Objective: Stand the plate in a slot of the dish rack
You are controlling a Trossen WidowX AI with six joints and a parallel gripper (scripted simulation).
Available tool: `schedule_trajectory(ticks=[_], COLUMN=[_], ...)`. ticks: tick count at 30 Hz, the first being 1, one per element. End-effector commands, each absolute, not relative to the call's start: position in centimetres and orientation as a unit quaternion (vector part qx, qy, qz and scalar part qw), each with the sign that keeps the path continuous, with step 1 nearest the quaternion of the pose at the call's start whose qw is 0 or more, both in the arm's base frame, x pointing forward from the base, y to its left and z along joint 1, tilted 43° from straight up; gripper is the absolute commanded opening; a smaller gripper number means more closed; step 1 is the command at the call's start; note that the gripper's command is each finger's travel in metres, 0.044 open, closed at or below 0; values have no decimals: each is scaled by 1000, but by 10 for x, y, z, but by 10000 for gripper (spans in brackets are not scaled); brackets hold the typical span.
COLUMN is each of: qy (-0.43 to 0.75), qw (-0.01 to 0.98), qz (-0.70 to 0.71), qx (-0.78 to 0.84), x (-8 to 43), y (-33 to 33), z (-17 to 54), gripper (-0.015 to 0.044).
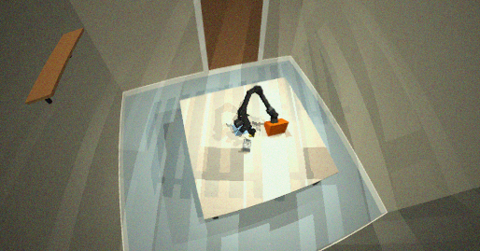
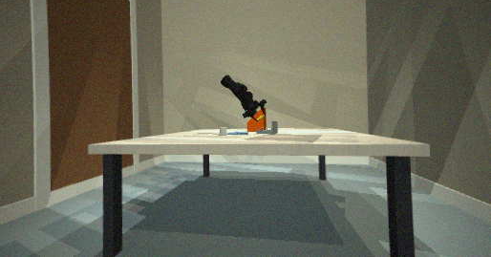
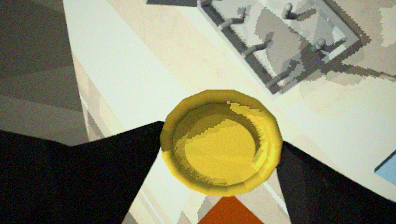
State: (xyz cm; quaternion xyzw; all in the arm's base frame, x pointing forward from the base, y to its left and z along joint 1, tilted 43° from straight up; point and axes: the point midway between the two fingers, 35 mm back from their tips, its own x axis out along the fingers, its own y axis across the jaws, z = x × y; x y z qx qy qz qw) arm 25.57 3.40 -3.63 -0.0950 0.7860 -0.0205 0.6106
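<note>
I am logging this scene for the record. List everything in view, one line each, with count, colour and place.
plate: one, yellow, gripped by its rim above the table
dish rack: one, grey with pegs, on the table beyond the plate
mat: one, light blue, on the table, only a corner in the wrist view
table: one, pale top, dark legs, mid-room
door: one, brown, in the wall
shelf: one, brown, on the wall
base: one, orange, on the table
arm: one, black, arched from the base
gripper: one, black, shut on the plate

A pale wooden table [image 2: 334, 147] on dark legs carries the grey dish rack [image 3: 280, 42], a blue mat [image 3: 387, 169] and the arm's orange base [image 1: 275, 127].
</note>
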Motion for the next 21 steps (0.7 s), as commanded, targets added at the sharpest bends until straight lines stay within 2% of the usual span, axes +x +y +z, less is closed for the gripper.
schedule_trajectory(ticks=[1,21], qy=[788,706], qw=[609,650], qz=[25,264], qx=[-91,-95], x=[252,253], y=[31,17], z=[-43,-65], gripper=[0,0])
